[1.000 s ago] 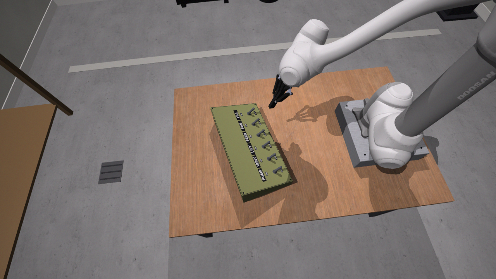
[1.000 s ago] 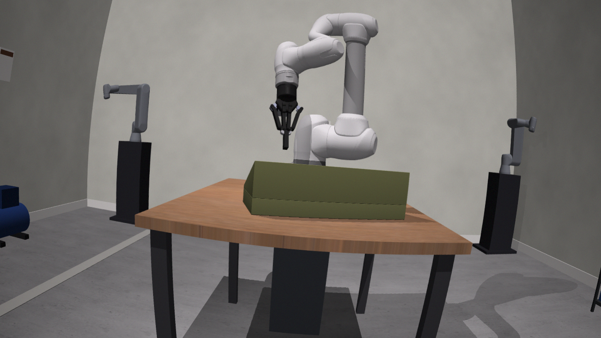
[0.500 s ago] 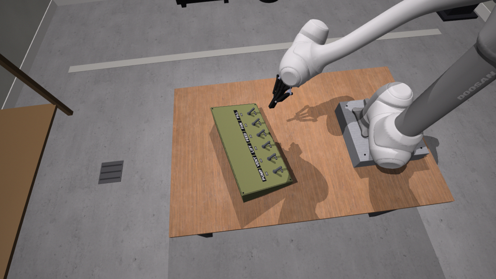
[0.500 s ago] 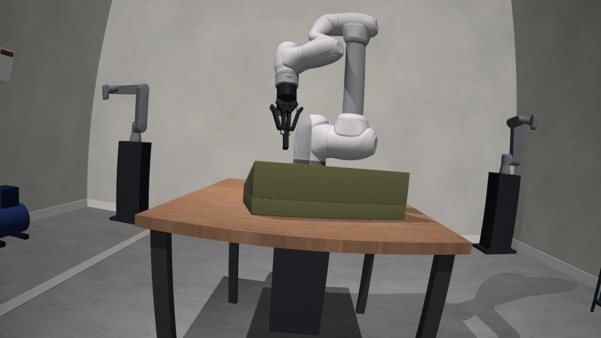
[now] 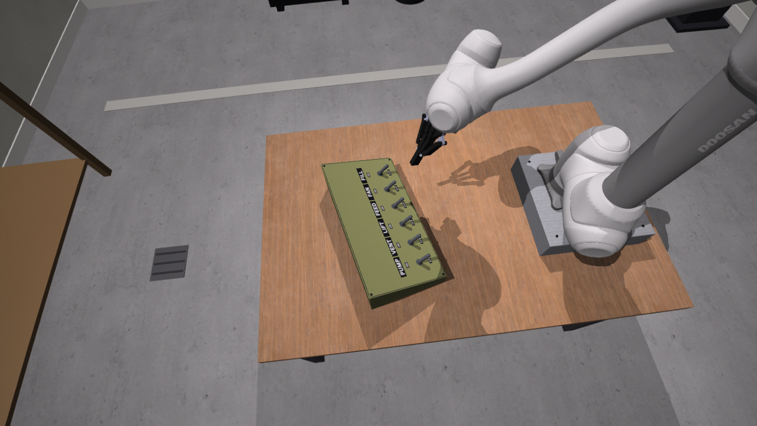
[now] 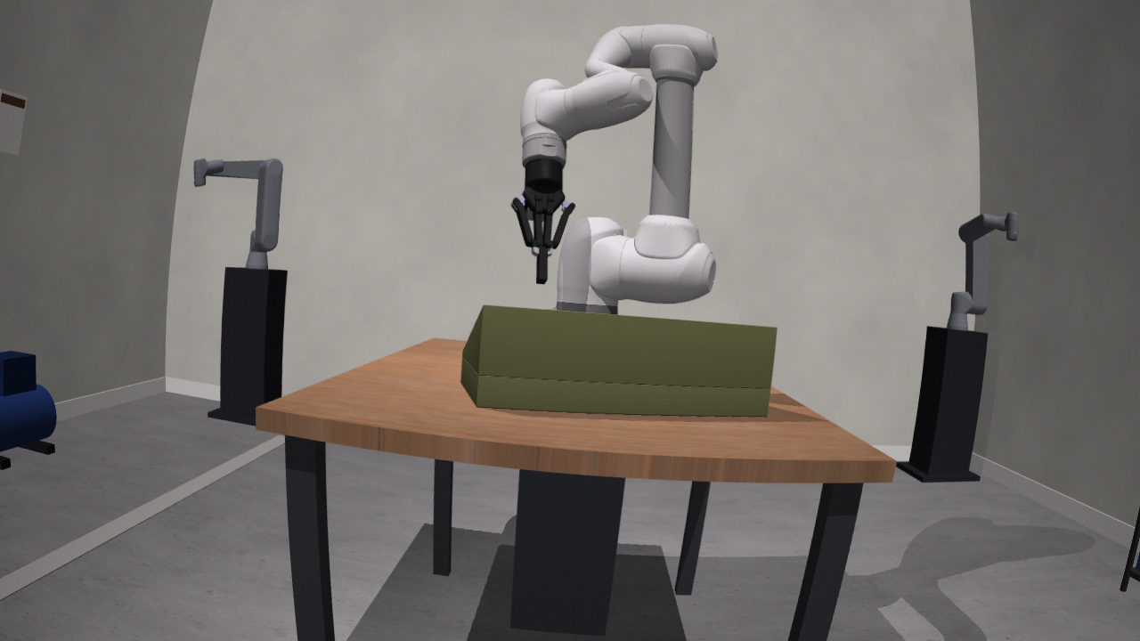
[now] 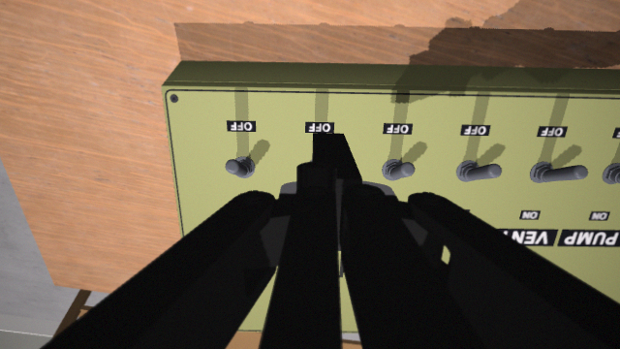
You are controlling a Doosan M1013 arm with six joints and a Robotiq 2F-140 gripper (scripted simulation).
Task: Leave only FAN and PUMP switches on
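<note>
An olive console (image 5: 354, 233) (image 6: 622, 351) (image 7: 203, 145) lies at a slant on the wooden table (image 5: 296, 318) (image 6: 398, 398) (image 7: 87, 121). It carries a row of grey toggle switches marked FILL, FAN, FEED, LIFT, VENT, PUMP. All levers that show lean alike toward the OFF side. My gripper (image 5: 414, 161) (image 6: 541, 274) (image 7: 326, 158) is shut and empty. It hangs a little above the console's robot-side edge at the FILL end. In the wrist view its fingers hide the FAN switch (image 5: 391, 186), their tips just under that switch's OFF label. The PUMP switch (image 5: 423, 259) (image 7: 611, 174) is at the other end.
My grey base plate (image 5: 534, 212) is bolted on the table's right side. A second brown table (image 5: 31, 238) stands far left. Two black pedestals (image 6: 250, 343) (image 6: 948, 398) with camera arms flank the table. A blue machine (image 6: 20, 406) sits at the left wall.
</note>
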